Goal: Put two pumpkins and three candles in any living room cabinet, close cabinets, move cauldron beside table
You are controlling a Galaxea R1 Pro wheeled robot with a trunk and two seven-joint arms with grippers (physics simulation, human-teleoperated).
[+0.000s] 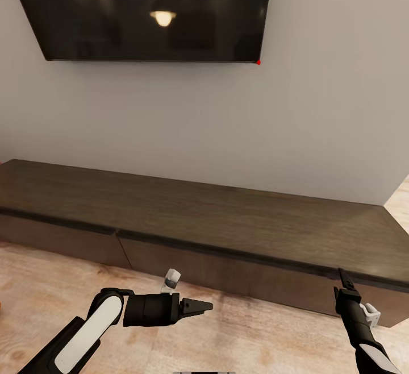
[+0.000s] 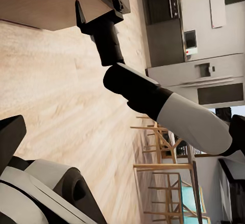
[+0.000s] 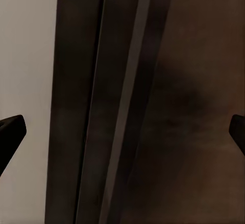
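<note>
Long, low dark-brown cabinet, panels flush.

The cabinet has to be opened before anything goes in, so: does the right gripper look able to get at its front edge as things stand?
Probably yes. The right gripper is open and right at the cabinet top's front lip, with nothing between them.

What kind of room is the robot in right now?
Most likely a living room: a big dark TV hangs on the wall above a long low dark-wood cabinet, with light wood flooring in front.
</note>
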